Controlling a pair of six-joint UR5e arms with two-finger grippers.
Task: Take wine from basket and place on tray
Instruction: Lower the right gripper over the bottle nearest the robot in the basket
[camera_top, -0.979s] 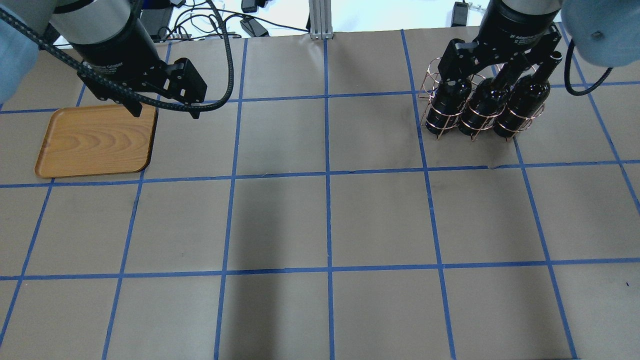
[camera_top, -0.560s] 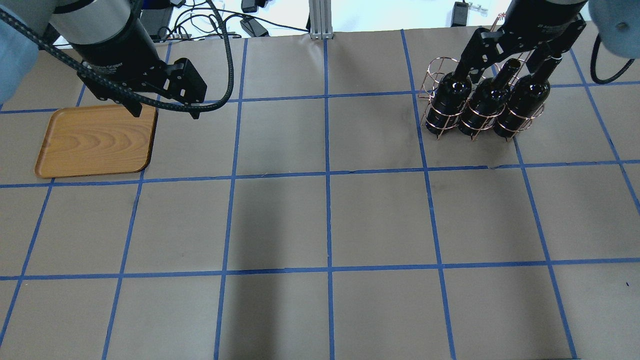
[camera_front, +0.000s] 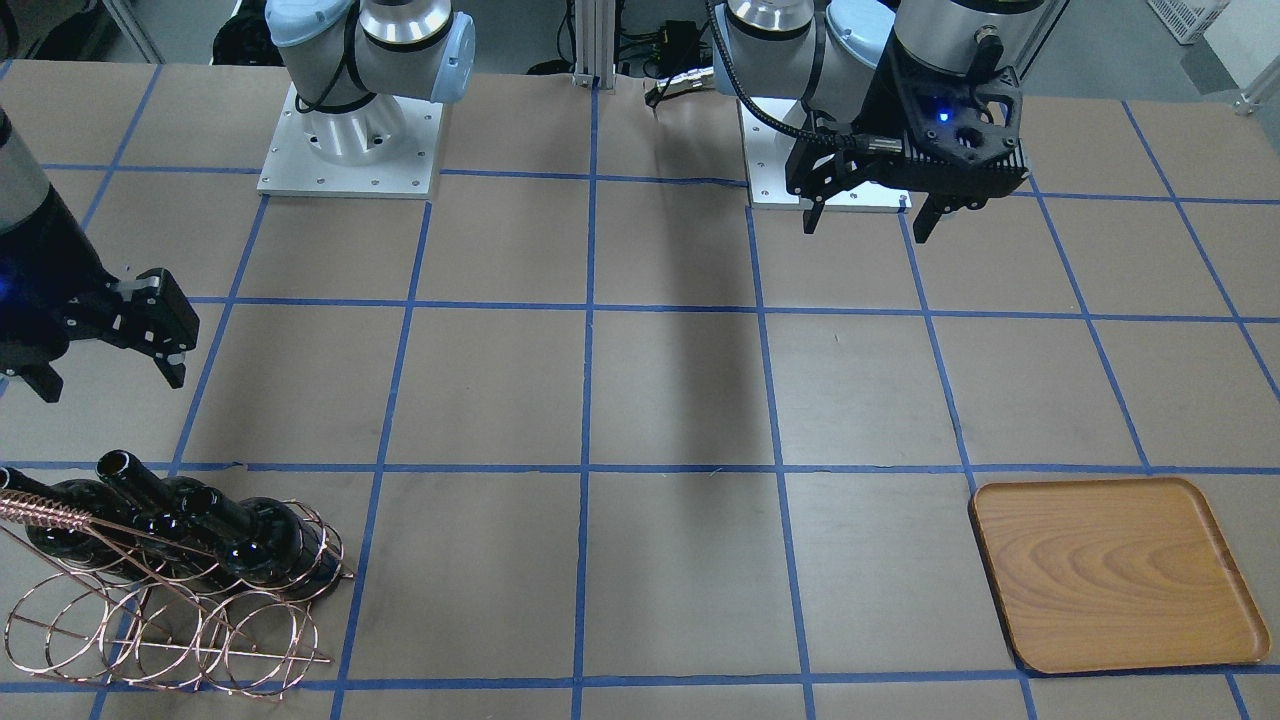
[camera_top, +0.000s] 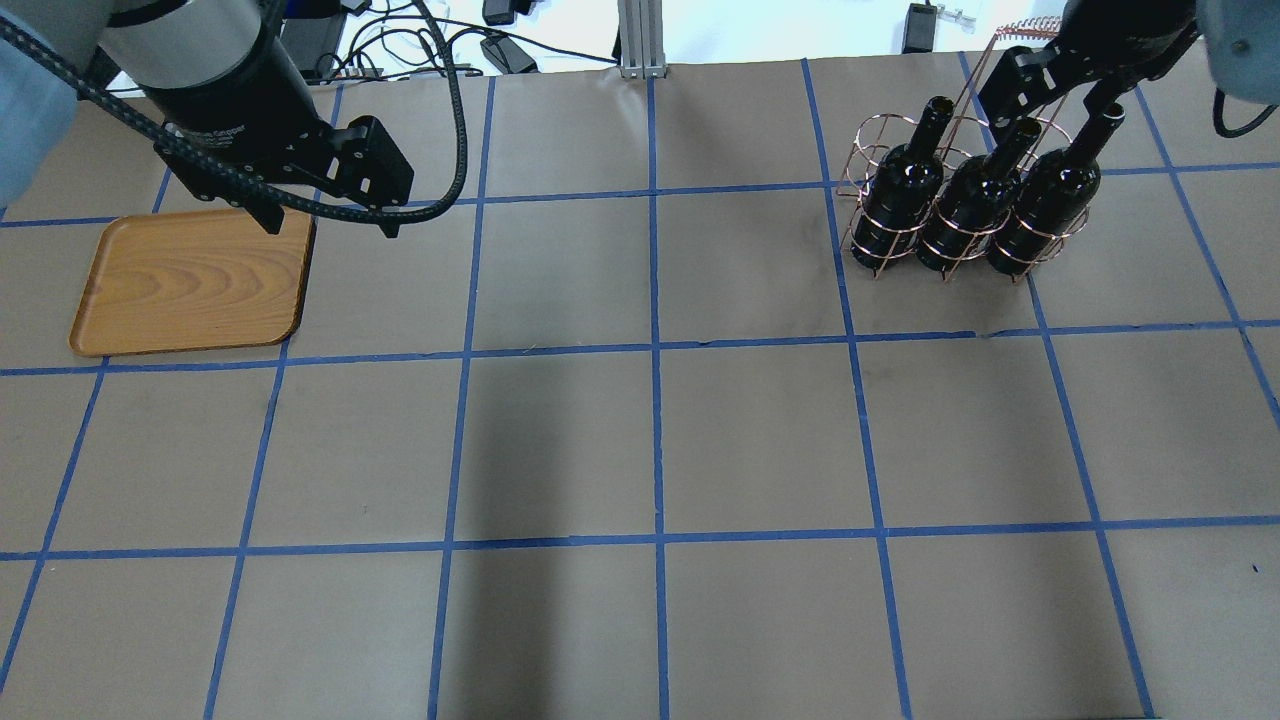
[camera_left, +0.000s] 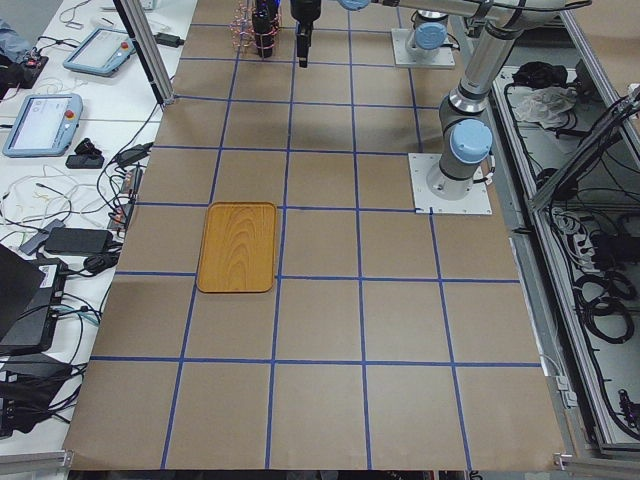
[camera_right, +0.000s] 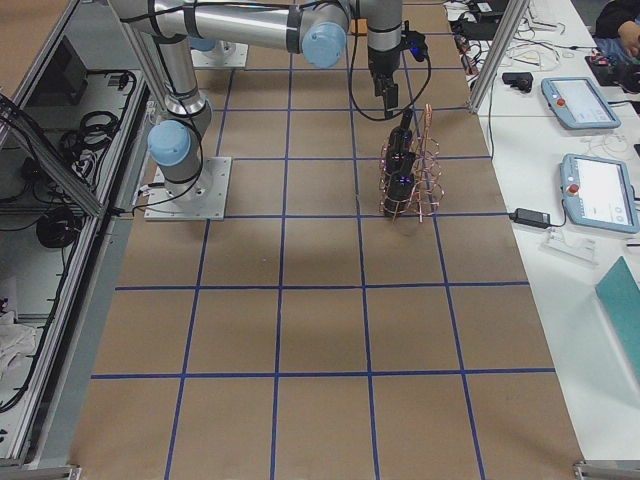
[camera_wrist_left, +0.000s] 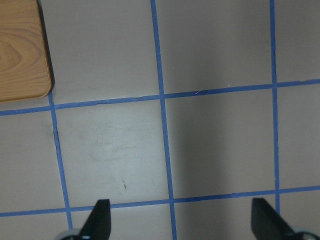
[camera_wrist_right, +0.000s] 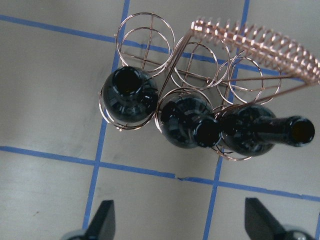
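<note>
Three glossy black wine bottles stand side by side in the copper wire basket at the table's far right. In the right wrist view I look down on their mouths and the twisted handle. My right gripper is open and empty, above and behind the bottle necks; its fingertips frame the bottles. The wooden tray lies bare at the far left. My left gripper hovers open and empty over bare table near the tray; the tray's corner shows in the left wrist view.
The table is brown paper with a blue tape grid. Cables and an aluminium post lie beyond the far edge. The two arm bases stand at the robot's side of the table. Several basket rings hold no bottle.
My right gripper has moved away from the bottle necks, which now show uncovered. The bottles and basket stay put. The left arm has not moved.
</note>
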